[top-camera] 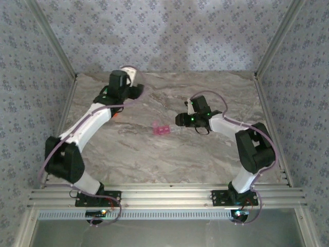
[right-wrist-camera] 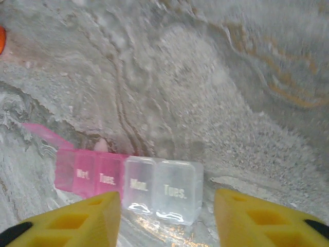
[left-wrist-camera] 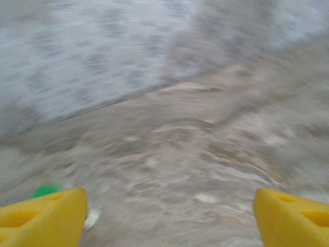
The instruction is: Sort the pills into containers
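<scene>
Left gripper (left-wrist-camera: 169,218) gapes wide, holding nothing; right gripper (right-wrist-camera: 167,218) stands parted and empty, close by the pill box (right-wrist-camera: 131,185) on the marble surface (right-wrist-camera: 231,77).

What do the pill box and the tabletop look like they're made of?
Pill box: looks like thin moulded plastic with a glossy finish. Two compartments are clear enough to see through, the others are translucent pink, and there are day names on the lids. Tabletop: marble-patterned with grey and tan veins and a matte look. Whether it is real stone or a printed laminate cannot be told.

Open tabletop (top-camera: 205,154) around pill box (top-camera: 161,129)
</scene>
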You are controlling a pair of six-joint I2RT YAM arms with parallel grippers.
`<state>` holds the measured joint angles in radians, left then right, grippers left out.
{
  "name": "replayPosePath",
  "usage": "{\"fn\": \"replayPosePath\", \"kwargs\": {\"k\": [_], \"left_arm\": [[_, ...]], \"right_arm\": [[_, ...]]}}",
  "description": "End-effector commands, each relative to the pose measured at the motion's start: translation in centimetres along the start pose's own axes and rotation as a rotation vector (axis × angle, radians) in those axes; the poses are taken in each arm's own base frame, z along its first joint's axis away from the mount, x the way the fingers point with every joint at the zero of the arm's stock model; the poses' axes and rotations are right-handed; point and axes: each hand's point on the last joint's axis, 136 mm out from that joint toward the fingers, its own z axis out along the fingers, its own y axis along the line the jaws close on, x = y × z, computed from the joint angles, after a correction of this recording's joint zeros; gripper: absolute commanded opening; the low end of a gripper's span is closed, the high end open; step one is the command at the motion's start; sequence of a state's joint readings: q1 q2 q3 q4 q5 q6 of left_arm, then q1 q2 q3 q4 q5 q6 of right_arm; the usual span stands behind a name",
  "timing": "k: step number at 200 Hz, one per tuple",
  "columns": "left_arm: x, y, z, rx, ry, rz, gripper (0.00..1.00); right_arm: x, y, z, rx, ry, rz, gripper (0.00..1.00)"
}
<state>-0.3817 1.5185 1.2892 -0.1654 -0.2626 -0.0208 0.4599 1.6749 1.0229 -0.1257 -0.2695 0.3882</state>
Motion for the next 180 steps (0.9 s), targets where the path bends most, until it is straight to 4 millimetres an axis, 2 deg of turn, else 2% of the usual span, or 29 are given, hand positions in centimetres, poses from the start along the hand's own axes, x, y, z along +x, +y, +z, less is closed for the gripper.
{"fn": "replayPosePath", "kwargs": {"k": [1,20,50,71,107,109,113,151,180], "left_arm": [[3.9,9.4,-1.7,-0.395,0.052,-0.303,0.92],[7.2,12.4,-1.3,-0.424,0.125,-0.371,0.99],[10.4,13.9,1.5,-0.336,0.235,-0.466,0.99],[10.7,13.3,3.4,-0.275,0.243,-0.457,0.99],[11.1,12.5,5.4,-0.227,0.25,-0.47,0.98],[11.1,12.5,5.5,-0.226,0.251,-0.47,0.98],[11.2,12.3,5.6,-0.222,0.255,-0.471,0.98],[12.9,11.7,7.5,-0.217,0.316,-0.449,0.94],[14.0,11.5,8.6,-0.22,0.357,-0.419,0.85]], "right_arm": [[-1.6,1.3,-1.7,0.084,-0.036,-0.119,0.57],[-1.9,2.7,-1.9,0.091,-0.037,-0.174,0.6],[-2.0,4.9,-2.2,0.068,-0.044,-0.253,0.67],[-2.0,6.2,-2.4,0.067,-0.054,-0.308,0.69],[-1.2,7.2,-2.2,0.067,-0.039,-0.357,0.7],[-2.0,7.8,-2.5,0.058,-0.059,-0.359,0.7],[-2.2,8.1,-2.6,0.056,-0.064,-0.363,0.7],[-2.2,8.4,-2.5,0.073,-0.055,-0.374,0.7],[-2.3,8.7,-2.7,0.067,-0.054,-0.378,0.69]]}}
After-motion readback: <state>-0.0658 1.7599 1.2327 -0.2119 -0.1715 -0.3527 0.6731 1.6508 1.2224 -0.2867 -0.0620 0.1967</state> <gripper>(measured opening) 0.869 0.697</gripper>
